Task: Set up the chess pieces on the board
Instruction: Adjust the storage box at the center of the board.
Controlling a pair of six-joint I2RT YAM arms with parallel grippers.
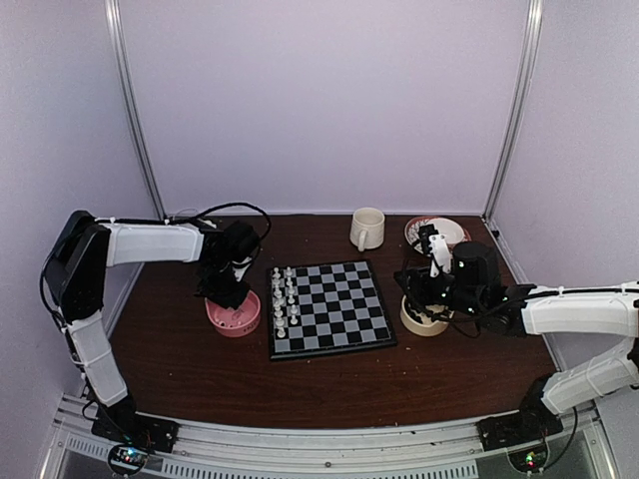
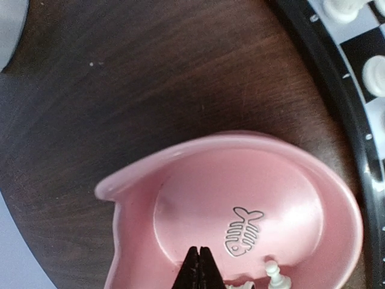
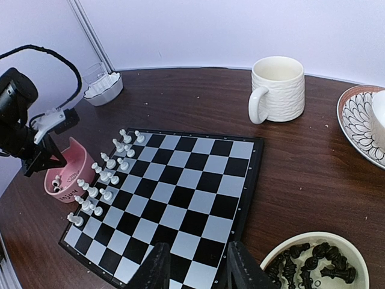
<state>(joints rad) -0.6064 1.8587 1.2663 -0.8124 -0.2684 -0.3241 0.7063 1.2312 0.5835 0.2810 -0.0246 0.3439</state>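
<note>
The left gripper (image 2: 198, 268) is sitting pinched shut and empty in the pink bowl (image 2: 240, 141), probably needing to open around a white piece (image 2: 275, 272), the right gripper (image 3: 198, 250) is hovering open, and the board (image 3: 180, 180) beyond is holding white rows (image 3: 102, 174).

Top view overlooks the table (image 1: 180, 369); left wrist looks closely into the pink bowl (image 2: 240, 139), right wrist across the board (image 3: 180, 198).
</note>
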